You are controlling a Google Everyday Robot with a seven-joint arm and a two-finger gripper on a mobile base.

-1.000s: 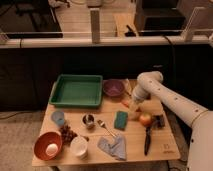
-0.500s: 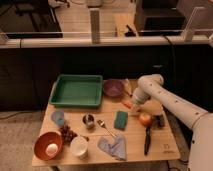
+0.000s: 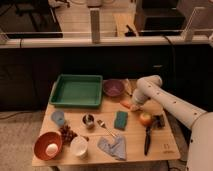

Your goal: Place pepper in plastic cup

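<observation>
The pepper (image 3: pixel 125 104) is a small orange-red shape lying on the wooden table (image 3: pixel 165 145), just below the purple bowl (image 3: pixel 113 88). My gripper (image 3: pixel 133 106) is right at the pepper's right end, with the white arm reaching in from the right. The plastic cup (image 3: pixel 58 117), light blue, stands upright at the table's left side, far from the gripper, below the green tray (image 3: pixel 75 91).
A metal cup (image 3: pixel 88 120), fork (image 3: pixel 106 127), green sponge (image 3: pixel 120 120), round orange fruit (image 3: pixel 145 119) and black tool (image 3: pixel 148 132) lie mid-table. An orange bowl (image 3: pixel 47 145), grapes (image 3: pixel 67 133), white cup (image 3: pixel 79 146) and blue cloth (image 3: pixel 112 146) sit along the front.
The gripper has come down a little toward the pepper. Nothing else on the table has moved.
</observation>
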